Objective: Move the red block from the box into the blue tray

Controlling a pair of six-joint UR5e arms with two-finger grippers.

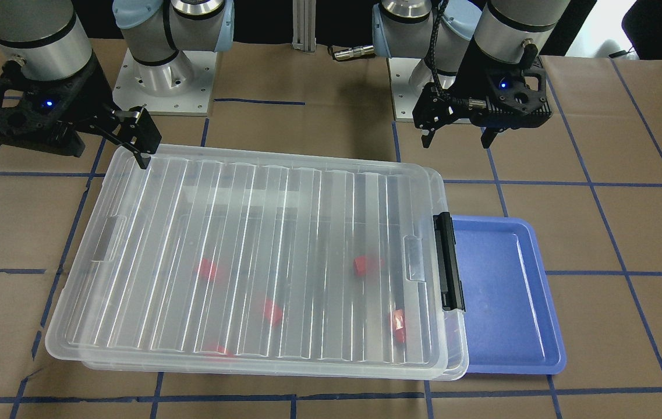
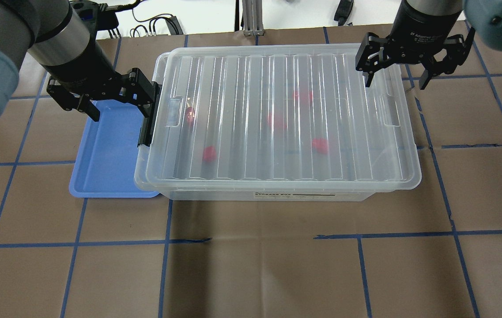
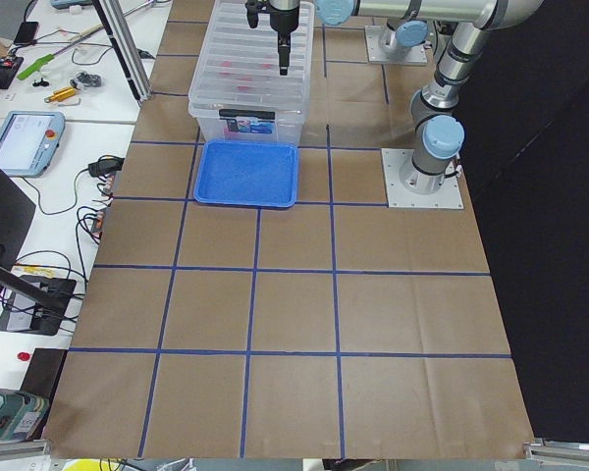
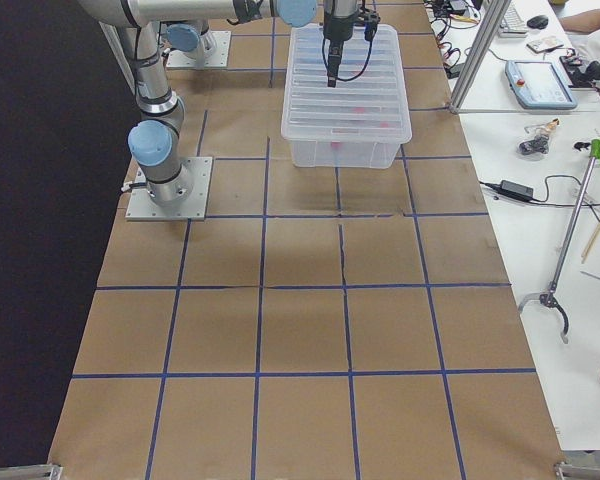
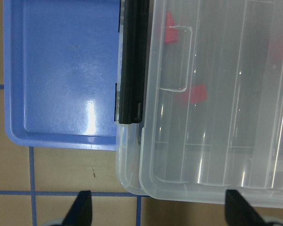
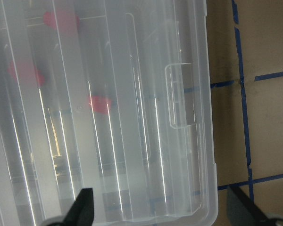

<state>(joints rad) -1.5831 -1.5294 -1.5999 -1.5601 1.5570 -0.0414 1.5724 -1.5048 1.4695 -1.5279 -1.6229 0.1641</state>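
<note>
Red block [image 2: 209,153] sits inside the box [image 2: 198,194] with a few other red bits, under the closed lid [image 2: 277,57]. It's nearer the left hand [image 2: 119,108] than the right hand [image 2: 395,83]. Left hand hovers wide open over the black latch [image 2: 147,128] and blue tray [image 2: 105,150]. Right hand hangs wide open above the opposite short end. Lid is ribbed translucent plastic. Tray is smooth, low-rimmed and round-cornered, right beside the latch end on the brown-papered desk [image 2: 251,265]. Block just reads as a blurry red blob.
</note>
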